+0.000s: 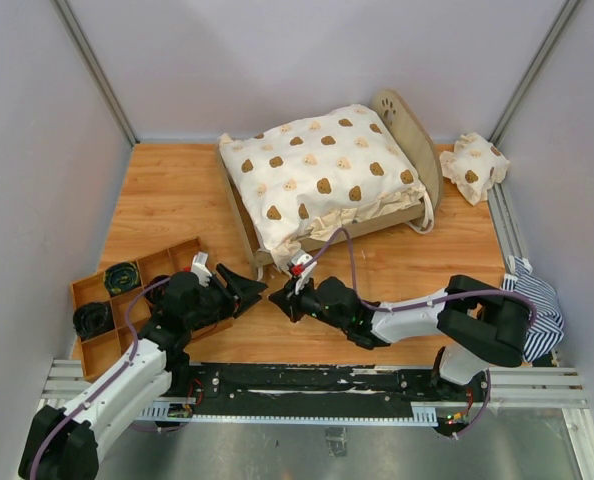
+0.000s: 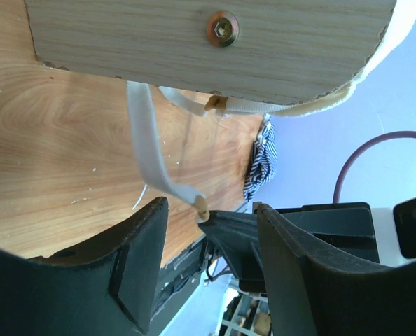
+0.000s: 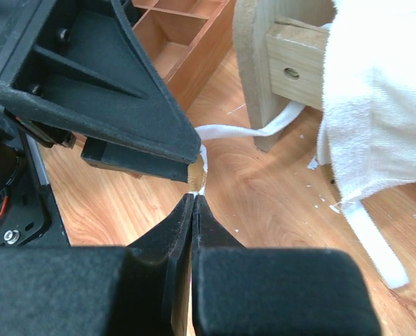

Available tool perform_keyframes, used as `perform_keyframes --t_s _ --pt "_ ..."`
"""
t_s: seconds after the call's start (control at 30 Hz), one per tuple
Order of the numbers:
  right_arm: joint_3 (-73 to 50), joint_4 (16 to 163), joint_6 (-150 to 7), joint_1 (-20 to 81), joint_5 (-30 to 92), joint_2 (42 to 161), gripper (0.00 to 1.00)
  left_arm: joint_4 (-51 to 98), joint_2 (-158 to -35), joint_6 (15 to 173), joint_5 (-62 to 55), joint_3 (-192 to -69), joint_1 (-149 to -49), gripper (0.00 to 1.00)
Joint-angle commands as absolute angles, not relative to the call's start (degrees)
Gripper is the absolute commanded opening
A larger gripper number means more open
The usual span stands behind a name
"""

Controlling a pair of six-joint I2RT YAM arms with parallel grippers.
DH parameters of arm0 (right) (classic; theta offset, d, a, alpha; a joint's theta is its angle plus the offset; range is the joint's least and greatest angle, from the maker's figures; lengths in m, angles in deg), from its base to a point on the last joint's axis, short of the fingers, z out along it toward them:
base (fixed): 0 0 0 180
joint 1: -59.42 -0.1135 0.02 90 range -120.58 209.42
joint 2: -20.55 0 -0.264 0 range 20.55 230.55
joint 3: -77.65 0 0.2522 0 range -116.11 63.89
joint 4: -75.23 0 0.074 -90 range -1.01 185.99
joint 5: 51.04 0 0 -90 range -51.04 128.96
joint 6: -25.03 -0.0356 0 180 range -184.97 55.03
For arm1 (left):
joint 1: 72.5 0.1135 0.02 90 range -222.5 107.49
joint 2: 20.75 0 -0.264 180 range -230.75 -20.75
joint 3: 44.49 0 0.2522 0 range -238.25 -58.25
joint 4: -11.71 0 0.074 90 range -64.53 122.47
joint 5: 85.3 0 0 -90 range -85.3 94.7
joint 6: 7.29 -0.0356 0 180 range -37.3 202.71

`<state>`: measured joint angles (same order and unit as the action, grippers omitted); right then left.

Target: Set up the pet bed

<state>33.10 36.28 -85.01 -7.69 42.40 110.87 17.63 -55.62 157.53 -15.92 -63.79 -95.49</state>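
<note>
While left tool (image 2: 211,210) gapes, right tool (image 3: 194,197) pinches a strap (image 3: 229,131) vanishing behind the pet bed (image 3: 253,70).

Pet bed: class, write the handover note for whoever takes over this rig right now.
The left pincer is open at the end of the strap. The right pincer is shut on that strap's tip. The bed stands mid-table with the cover draped on it: done. The pillow lies off it, far right; a striped cloth lies by the right arm. Left, probably: fasten strap, place pillow.
</note>
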Motion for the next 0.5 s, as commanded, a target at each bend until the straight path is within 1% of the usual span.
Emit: perform_keyframes --t_s 0.0,0.13,0.27,0.4,0.47 --pt "34.4 35.9 -83.8 -8.5 48.0 107.5 0.00 18.5 -55.0 156.6 -17.2 -64.0 -95.3 0.59" --pt "33.2 38.7 -82.9 -8.5 46.8 106.0 0.00 15.4 -54.9 158.8 -17.4 -62.3 -95.3 0.59" --pt "33.0 34.4 -84.1 -9.5 43.1 108.4 0.00 12.7 -55.8 160.7 -17.4 -61.7 -95.3 0.57" --pt "32.4 33.8 -84.4 -10.0 42.9 109.5 0.00 12.7 -57.3 160.3 -17.5 -62.4 -95.3 0.52" --pt "32.3 33.7 -84.8 -10.1 42.8 110.0 0.00 12.7 -57.8 160.0 -17.4 -62.6 -95.3 0.46"
